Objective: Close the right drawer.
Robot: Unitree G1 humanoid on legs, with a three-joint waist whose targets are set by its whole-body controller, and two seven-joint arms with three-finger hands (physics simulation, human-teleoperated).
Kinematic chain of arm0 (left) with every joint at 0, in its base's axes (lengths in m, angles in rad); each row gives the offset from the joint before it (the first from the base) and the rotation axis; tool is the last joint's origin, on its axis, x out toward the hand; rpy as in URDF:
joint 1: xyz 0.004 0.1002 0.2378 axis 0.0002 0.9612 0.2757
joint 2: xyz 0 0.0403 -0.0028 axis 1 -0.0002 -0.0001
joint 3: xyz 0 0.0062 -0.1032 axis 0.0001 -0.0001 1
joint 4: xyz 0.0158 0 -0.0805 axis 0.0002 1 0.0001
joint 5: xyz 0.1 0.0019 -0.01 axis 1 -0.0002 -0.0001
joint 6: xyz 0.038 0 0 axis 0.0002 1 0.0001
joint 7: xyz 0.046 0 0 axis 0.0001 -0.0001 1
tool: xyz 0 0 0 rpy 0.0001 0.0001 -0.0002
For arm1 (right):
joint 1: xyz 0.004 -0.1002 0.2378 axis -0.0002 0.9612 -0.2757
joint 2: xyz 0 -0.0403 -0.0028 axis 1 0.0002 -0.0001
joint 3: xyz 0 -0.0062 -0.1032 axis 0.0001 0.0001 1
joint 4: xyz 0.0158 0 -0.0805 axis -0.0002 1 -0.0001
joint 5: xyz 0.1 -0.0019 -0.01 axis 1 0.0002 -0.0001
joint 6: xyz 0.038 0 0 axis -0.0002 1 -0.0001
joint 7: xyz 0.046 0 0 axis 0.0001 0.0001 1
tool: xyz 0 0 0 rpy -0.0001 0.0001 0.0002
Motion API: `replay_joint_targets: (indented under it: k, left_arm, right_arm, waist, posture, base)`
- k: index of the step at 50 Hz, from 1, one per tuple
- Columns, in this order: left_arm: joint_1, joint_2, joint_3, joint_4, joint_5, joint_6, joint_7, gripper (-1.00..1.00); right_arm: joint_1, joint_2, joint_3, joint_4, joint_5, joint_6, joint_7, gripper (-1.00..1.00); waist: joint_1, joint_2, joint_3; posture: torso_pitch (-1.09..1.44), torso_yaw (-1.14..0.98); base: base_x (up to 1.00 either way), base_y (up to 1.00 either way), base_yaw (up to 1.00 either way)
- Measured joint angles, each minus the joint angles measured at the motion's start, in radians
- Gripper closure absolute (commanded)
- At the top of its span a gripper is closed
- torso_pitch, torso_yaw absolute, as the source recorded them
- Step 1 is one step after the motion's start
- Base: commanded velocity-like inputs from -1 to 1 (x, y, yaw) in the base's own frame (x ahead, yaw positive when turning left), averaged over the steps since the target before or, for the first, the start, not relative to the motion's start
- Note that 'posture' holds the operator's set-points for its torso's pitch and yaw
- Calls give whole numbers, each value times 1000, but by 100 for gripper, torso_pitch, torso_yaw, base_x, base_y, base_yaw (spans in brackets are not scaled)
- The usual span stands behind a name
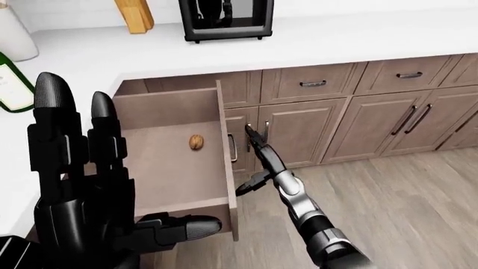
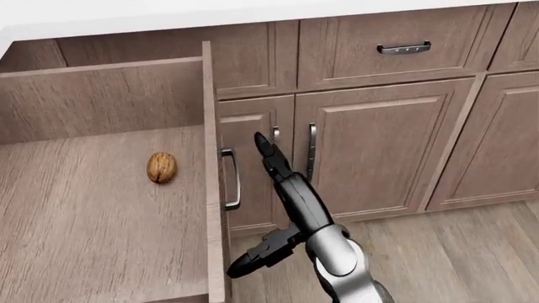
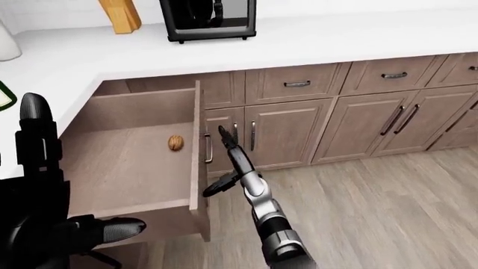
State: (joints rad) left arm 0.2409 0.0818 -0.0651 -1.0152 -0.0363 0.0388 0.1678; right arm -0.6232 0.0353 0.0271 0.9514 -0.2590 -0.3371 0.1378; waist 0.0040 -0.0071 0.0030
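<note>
The drawer (image 2: 93, 214) stands pulled far out under the white counter, filling the left of the head view. Its front panel (image 2: 212, 158) is seen edge-on, with a metal handle (image 2: 229, 180) on its right face. A walnut (image 2: 161, 167) lies inside on the drawer floor. My right hand (image 2: 270, 202) is open just right of the front panel. Its fingers (image 2: 263, 144) point up beside the handle and its thumb (image 2: 248, 262) points toward the panel's lower part. Contact is unclear. My left hand (image 1: 112, 185) is open, raised at the left of the left-eye view over the drawer's near corner.
Closed cabinet doors (image 2: 379, 151) and closed drawers (image 1: 314, 83) run along the right. On the white counter (image 1: 336, 39) stand a black appliance (image 1: 226, 19), a wooden block (image 1: 134, 14) and a white jar (image 1: 15, 33). A wood floor (image 1: 403, 213) lies at lower right.
</note>
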Motion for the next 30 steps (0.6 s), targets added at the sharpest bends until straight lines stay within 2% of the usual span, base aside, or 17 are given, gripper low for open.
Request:
replay_joint_targets:
  k: [30]
  left_arm:
    - [-6,4,3,0,-5,5,4,-100]
  right_arm:
    - [-92,32,9,125,-38,-20,-6,-100]
  waist:
    - [0,0,5]
  posture:
    - [0,0]
  base:
    - [0,0,0]
